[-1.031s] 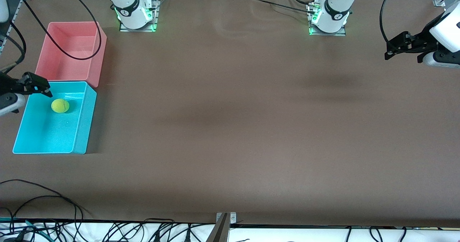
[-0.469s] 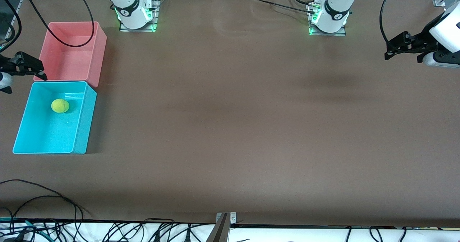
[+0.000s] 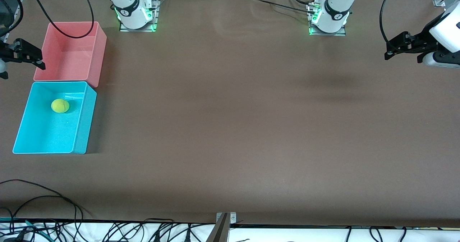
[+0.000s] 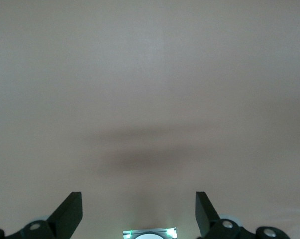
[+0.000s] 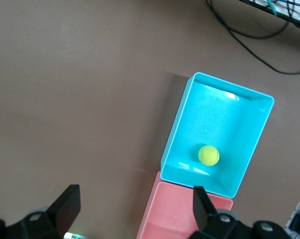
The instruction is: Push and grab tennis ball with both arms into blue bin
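1. Down at the right arm's end of the tabletop point(image 3: 230, 127), the tennis ball point(image 3: 60, 105) sits inside the blue bin point(image 3: 83, 127), on the speckled floor, in the half of the bin farther from the front camera.
2. The ball lies loose, with nothing touching it, and stands clear of the bin's walls.
3. The right wrist view looks straight down on it: ball point(image 5: 208, 155) in the blue bin point(image 5: 179, 130), with the pink bin point(image 5: 179, 219) butted up against the bin's end wall.
4. In the front view, that pink bin point(image 3: 99, 51) sits just beside the blue one, farther from the front camera, and holds nothing.
5. The right gripper point(image 3: 30, 56) hangs in the air at the very edge of the table, beside the pink bin's outer wall, its jaws spread and carrying nothing.
6. The right wrist view confirms it: two dark fingers point(image 5: 65, 204) stand wide apart with only table and bins showing between them.
7. Over at the other end, the left gripper point(image 3: 393, 49) waits above bare tabletop, well apart from both bins.
8. Its jaws are spread too; the left wrist view shows the fingers point(image 4: 70, 211) set wide, with plain brown surface and a soft shadow below.
9. Black cables point(image 3: 43, 202) trail along the table edge nearest the front camera.
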### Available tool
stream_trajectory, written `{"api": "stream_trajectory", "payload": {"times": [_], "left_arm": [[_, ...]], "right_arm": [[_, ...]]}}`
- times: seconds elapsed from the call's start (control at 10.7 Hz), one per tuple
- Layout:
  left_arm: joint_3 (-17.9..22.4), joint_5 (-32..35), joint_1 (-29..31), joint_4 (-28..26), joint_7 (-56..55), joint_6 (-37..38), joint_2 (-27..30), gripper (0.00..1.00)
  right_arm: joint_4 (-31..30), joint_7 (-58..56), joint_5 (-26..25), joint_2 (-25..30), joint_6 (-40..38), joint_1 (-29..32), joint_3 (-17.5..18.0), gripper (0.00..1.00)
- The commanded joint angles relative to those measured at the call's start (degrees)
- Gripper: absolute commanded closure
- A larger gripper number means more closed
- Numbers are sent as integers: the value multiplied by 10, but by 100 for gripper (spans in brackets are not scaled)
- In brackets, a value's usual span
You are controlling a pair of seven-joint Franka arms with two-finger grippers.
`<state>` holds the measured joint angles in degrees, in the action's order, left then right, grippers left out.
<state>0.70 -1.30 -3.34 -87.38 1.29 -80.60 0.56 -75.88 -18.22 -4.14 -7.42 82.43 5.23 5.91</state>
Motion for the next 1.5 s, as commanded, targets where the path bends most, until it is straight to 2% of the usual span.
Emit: {"api": "stream_trajectory", "payload": {"times": [0.0,0.09,0.38,1.22,1.41], "left_arm": [[-5,-13,1,18,-7,13,-6,0],[-5,-13,1,18,-7,13,-6,0],[-7,-13,1,18,-8,13,-5,0],[-6,-13,2,18,-7,13,-6,0],[-6,-13,4,16,-7,13,-6,0]], "right_arm": [[-43,84,41,36,9,-17,-47,0],[-59,97,72,40,11,-18,-69,0],[-102,123,75,48,42,-17,-72,0],[-95,127,65,43,35,-15,-71,0],[-95,156,68,43,37,-15,-69,0]]}}
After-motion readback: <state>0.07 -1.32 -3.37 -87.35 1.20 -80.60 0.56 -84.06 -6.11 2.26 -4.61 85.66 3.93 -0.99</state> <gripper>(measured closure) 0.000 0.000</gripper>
